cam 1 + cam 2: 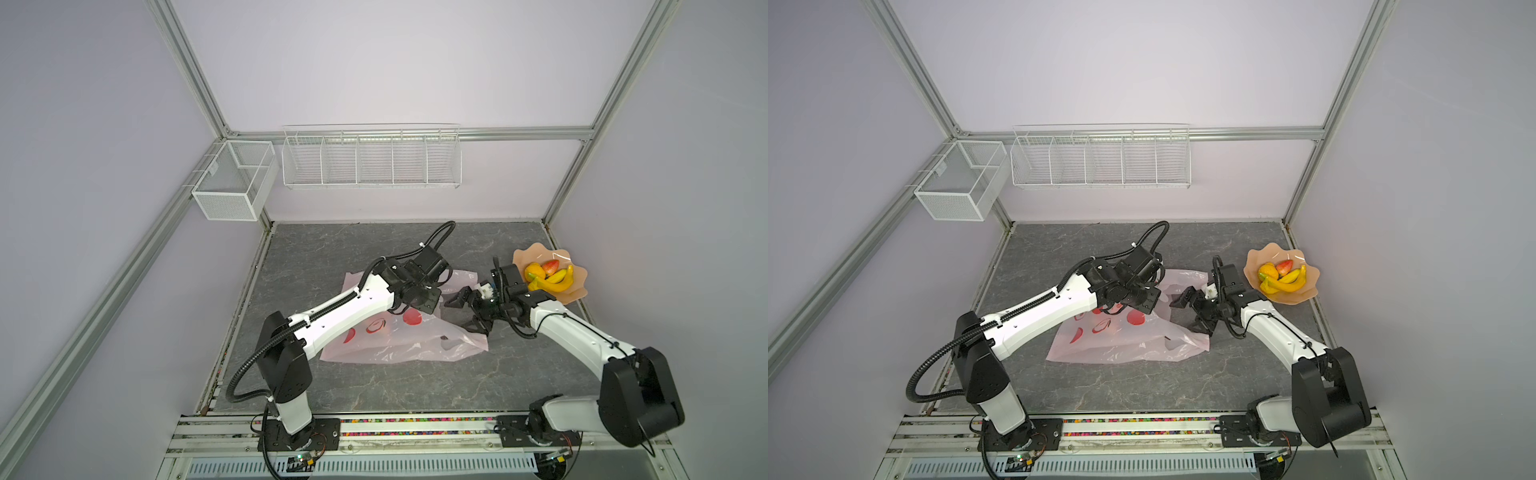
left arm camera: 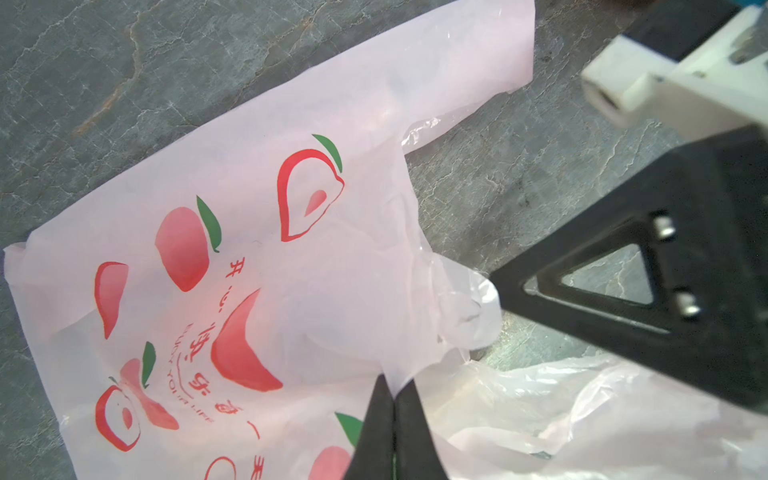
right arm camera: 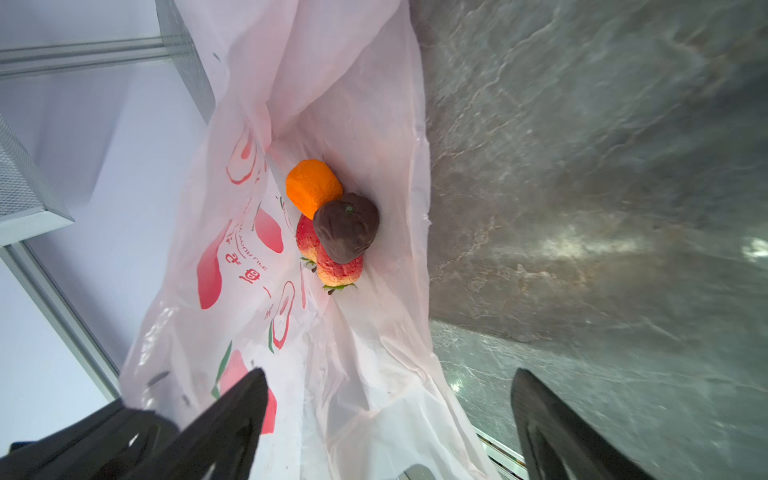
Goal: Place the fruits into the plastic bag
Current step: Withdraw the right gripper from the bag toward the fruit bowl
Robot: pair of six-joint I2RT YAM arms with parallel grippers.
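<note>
The pale-pink plastic bag (image 1: 395, 345) (image 1: 1125, 347) lies mid-table. My left gripper (image 2: 392, 382) (image 1: 430, 303) is shut on the edge of its upper layer, holding the mouth up. My right gripper (image 1: 463, 313) (image 3: 388, 374) stands open and empty at that mouth. In the right wrist view an orange (image 3: 311, 187), a dark brown round fruit (image 3: 345, 228) and a red strawberry (image 3: 336, 270) lie inside the bag (image 3: 353, 353). A banana (image 1: 557, 280) (image 1: 1289, 280), a red fruit (image 1: 550, 266) and a yellow piece (image 1: 533, 271) rest on the plate.
The peach wavy-edged plate (image 1: 577, 291) (image 1: 1308, 291) sits at the table's right edge, just behind my right wrist. A white wire rack (image 1: 372, 160) hangs on the back wall and a mesh box (image 1: 232, 183) on the left wall. Aluminium frame posts border the table.
</note>
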